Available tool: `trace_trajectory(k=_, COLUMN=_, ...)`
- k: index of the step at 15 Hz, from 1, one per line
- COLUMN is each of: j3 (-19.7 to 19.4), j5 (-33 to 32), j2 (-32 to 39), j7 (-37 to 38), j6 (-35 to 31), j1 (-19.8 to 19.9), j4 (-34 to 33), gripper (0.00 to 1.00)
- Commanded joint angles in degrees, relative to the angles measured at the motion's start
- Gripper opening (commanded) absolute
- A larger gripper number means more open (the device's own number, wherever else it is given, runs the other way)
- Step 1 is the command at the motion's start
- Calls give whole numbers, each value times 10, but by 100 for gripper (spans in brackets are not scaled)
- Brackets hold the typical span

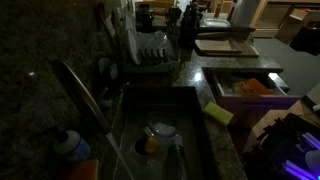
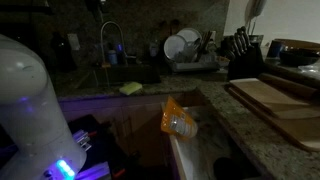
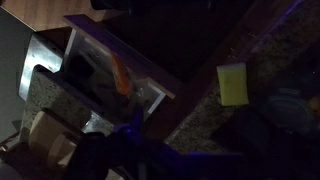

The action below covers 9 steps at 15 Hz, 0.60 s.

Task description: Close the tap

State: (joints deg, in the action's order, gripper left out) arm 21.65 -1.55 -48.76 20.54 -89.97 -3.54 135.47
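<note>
- Right up front, the white arm (image 2: 25, 100) fills the near corner, with a purple glow at its base.
- The gripper (image 3: 120, 152) is just a dark shape low in the wrist view. I cannot tell whether the jaws are wide or narrow, and it is nowhere near the tap.
- Below the counter's front edge a drawer (image 3: 150, 85) hangs open with an orange bag (image 2: 178, 120) inside.
- Cutting boards (image 2: 280, 100) lie stacked on the counter's side stretch.
- The yellow sponge (image 1: 218, 112) sits on the counter by the sink rim, in both exterior views.
- In the sink (image 1: 195, 140) there is a round dish (image 1: 160, 130) with something orange beside it.
- Now the tap (image 2: 110, 40): it stands at the counter's back edge, behind the sink, and its curved spout arches over the basin.
- A dark-topped bottle (image 1: 65, 143) stands near the tap.
- Furthest back, a dish rack (image 2: 209, 60) holds plates by the wall, with a knife block (image 2: 240, 50) beside it.
</note>
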Motion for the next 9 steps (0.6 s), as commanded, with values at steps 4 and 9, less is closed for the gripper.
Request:
trace_trajectory(k=4, j3=-6, j5=-5, j2=4, j7=6, j6=1, j1=-10, j4=-2, gripper=100)
trace_trajectory(k=9, j3=18, j5=9, j2=131, j7=-32, j6=-86, j1=-13, j4=-29, gripper=100)
